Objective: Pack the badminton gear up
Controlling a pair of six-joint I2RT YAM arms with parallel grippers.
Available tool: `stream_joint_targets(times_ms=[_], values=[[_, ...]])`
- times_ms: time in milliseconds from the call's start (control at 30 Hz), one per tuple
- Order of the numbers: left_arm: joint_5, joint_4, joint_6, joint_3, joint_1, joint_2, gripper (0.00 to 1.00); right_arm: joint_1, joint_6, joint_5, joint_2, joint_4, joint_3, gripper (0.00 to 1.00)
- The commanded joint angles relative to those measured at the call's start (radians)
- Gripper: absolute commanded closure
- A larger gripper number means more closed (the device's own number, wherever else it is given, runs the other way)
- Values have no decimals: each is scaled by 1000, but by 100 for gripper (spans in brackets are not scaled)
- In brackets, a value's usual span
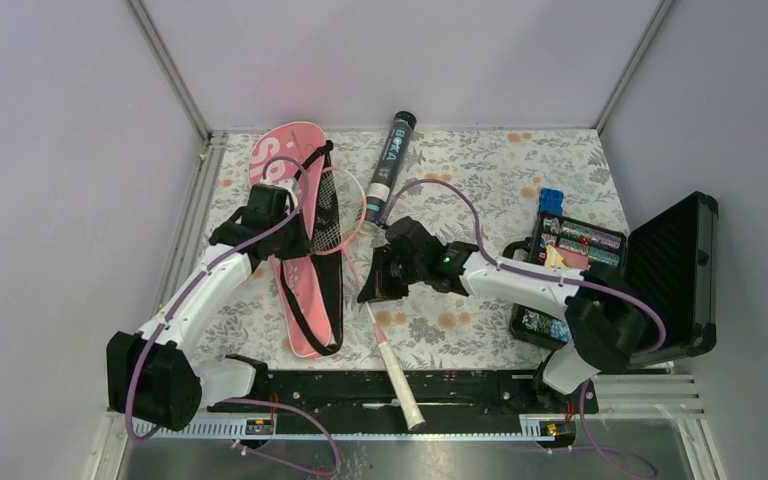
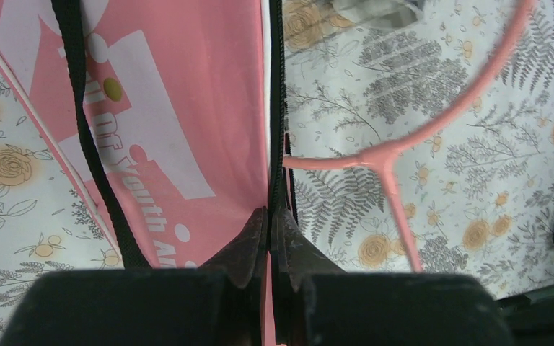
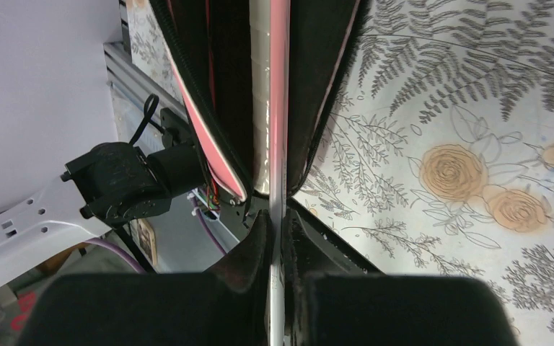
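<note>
1. Pinching the bag by its zip edge, the left gripper was clamped shut on the fabric along the bag's right side. If that thin hold slipped, the mouth would drop closed.
2. The right gripper was closed tight on the racket shaft, with the head against the bag's right edge and the handle pointing near.
3. The frame could have snagged the zip teeth or the black strap, dragging the bag sideways.
4. The thin shaft could have twisted in the jaws, tipping the head off line.
5. The tube lay far, just right of the head, where a wide swing would have knocked it rolling.
</note>
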Motion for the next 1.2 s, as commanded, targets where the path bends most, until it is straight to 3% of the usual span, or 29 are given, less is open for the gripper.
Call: stream_joint_targets(times_ms=[0,433,733,1167], values=[[80,74,22,-5,4,-76,100,8,-54,-95,53,98,91,100],[203,37,-14,-41,4,-119,100,-24,-171,-19,240,126,258,100],[262,85,-136,-88,4,-171,100,-49,-210,-4,400,159,440,100],[319,253,-424,-231,4,-313,100,-58,-179,255,528,382,495,100]])
